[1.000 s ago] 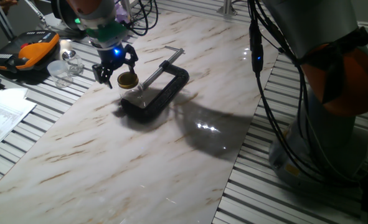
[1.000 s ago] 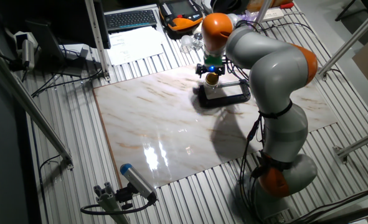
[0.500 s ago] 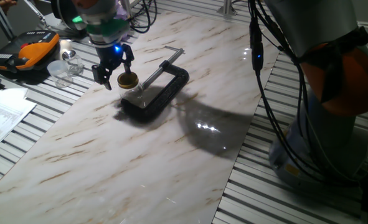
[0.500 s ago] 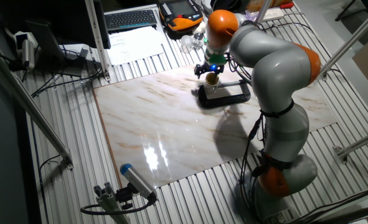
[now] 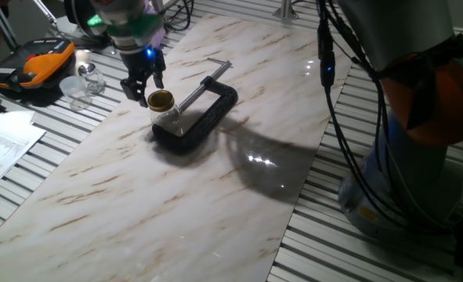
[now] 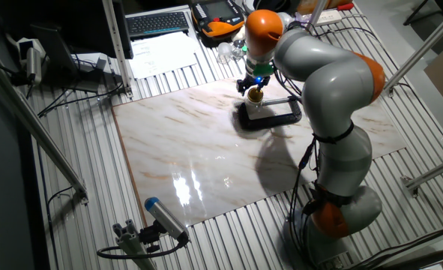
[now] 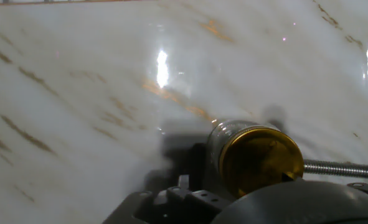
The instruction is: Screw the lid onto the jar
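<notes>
Lid [image 5: 160, 99] sits on jar [image 5: 167, 120]; hand [image 5: 142, 84] beside, released; fingertips hidden in hand view.

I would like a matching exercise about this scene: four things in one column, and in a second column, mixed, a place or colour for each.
Things:
1. lid
2. jar
3. C-clamp
4. gripper

Descriptions:
A. black, lying on the marble table
B. gold, on top of the jar
C. above the table, just beside the lid, with a blue light
D. clear glass, standing in the C-clamp

Pairs: 1-B, 2-D, 3-A, 4-C
</notes>
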Controlling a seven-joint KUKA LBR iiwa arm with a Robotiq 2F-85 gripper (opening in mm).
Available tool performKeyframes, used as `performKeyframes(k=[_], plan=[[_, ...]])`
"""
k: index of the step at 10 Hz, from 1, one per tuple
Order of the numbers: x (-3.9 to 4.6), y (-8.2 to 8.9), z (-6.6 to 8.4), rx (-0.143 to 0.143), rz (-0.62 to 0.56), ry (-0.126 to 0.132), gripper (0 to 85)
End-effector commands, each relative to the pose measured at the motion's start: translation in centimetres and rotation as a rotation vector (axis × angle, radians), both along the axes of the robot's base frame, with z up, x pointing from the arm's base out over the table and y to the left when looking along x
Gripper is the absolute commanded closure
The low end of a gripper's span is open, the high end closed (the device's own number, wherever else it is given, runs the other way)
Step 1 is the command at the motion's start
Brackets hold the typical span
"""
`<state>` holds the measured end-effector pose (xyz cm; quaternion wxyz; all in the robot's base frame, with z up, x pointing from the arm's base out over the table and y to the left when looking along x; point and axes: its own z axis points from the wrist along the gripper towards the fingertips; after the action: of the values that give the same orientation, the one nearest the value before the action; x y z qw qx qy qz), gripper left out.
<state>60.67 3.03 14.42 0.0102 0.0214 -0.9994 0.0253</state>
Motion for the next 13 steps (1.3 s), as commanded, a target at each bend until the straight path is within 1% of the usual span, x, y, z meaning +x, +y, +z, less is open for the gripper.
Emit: performKeyframes(k=[1,2,3,4,6,7,8,9,10,11,12,13], plan=[[-0.29,-0.1,0.5,0.002,0.253,0.002,34.0],[-0.52,-0.1,0.7,0.009,0.245,0.007,51.0],[-0.67,-0.2,0.8,0.024,0.237,0.009,68.0],[-0.92,-0.3,1.1,0.021,0.246,0.017,85.0],[-1.80,-0.1,1.9,0.015,0.237,0.008,85.0],[-2.33,0.1,2.3,0.046,0.216,0.008,85.0],[-2.67,0.3,2.4,0.068,0.210,0.009,85.0],[-3.00,0.5,2.6,0.079,0.207,0.008,85.0],[-3.33,0.8,2.6,0.078,0.207,0.002,85.0],[-3.73,1.4,2.4,0.066,0.198,-0.009,85.0],[-3.97,1.8,2.3,0.066,0.186,-0.013,85.0],[-4.09,2.1,2.2,0.082,0.172,-0.015,85.0]])
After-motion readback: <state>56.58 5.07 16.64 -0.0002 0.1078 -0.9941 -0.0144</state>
